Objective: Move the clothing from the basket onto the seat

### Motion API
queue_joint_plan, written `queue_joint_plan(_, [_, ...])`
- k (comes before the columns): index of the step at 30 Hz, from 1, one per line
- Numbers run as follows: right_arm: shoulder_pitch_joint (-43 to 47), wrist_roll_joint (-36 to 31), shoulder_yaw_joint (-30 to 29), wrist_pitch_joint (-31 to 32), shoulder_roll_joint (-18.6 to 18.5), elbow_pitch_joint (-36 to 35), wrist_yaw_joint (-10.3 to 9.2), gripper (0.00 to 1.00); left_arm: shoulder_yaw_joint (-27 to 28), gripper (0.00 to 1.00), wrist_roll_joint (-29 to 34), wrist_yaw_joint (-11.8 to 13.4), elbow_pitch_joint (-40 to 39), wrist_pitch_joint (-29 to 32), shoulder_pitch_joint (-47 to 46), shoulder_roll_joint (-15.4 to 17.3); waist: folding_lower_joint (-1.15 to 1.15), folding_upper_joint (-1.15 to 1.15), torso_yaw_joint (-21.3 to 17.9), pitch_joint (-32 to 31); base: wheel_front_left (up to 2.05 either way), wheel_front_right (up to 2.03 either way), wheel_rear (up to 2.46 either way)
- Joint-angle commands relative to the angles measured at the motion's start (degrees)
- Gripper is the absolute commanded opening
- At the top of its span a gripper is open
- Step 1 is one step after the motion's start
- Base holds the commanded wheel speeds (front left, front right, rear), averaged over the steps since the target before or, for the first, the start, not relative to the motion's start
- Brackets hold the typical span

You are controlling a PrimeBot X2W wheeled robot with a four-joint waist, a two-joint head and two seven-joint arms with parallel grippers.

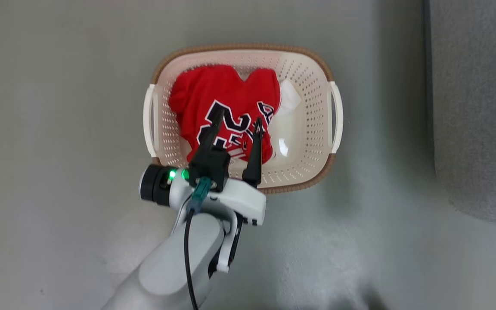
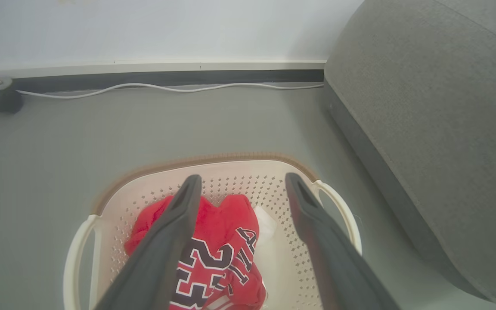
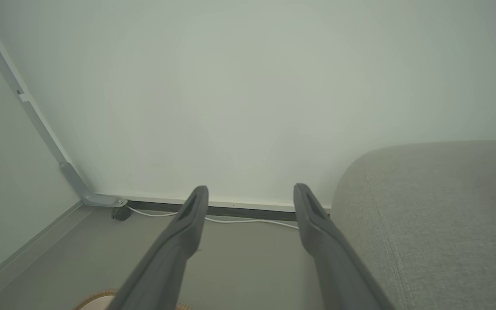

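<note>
The cream basket with a brown rim stands on the grey floor, and in the left wrist view the basket lies below my fingers. A crumpled red jersey with a navy "23" lies in its left half; the jersey shows between my fingers. The plain red garment is out of view. My left gripper hovers open above the jersey, its fingers spread wide, holding nothing. The grey seat is at the right. My right gripper is open and empty, up in the air beside the seat.
A crumpled white sheet lies on the basket's inner bottom right of the jersey. A white cable runs along the skirting at the wall. A small dark caster sits in the far left corner.
</note>
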Motion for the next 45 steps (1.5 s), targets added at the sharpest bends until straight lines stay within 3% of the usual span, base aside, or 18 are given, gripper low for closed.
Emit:
queue_joint_plan(1, [0.45, 0.55, 0.29, -0.34, -1.86, -1.94, 0.19, 1.0, 0.99, 1.0, -0.29, 0.46, -0.87, -0.35, -1.52, 0.16, 0.0, 0.0, -0.7, 2.91, 0.0, 0.0, 0.0])
queue_joint_plan(19, [-5.49, 1.72, 1.43, -0.34, -3.17, -8.6, 0.19, 1.0, -2.49, 1.0, -6.03, 0.45, 12.78, -0.35, -19.53, 0.16, 0.0, 0.0, -3.76, 16.84, 0.0, 0.0, 0.0])
queue_joint_plan(26, [-5.76, 1.68, 1.82, -0.34, -3.45, -9.9, 0.19, 1.0, -4.87, 1.0, -12.15, 1.44, 20.31, -0.35, -23.39, 0.16, 0.0, 0.0, -4.29, 19.34, 0.0, 0.0, 0.0])
queue_joint_plan(45, [-5.15, 1.88, 2.88, -0.34, -3.31, -11.02, 0.19, 1.0, -15.13, 1.0, -27.98, 9.47, 34.03, -0.35, -30.59, 0.16, 0.0, 0.0, -4.96, 20.81, 0.0, 0.0, 0.0])
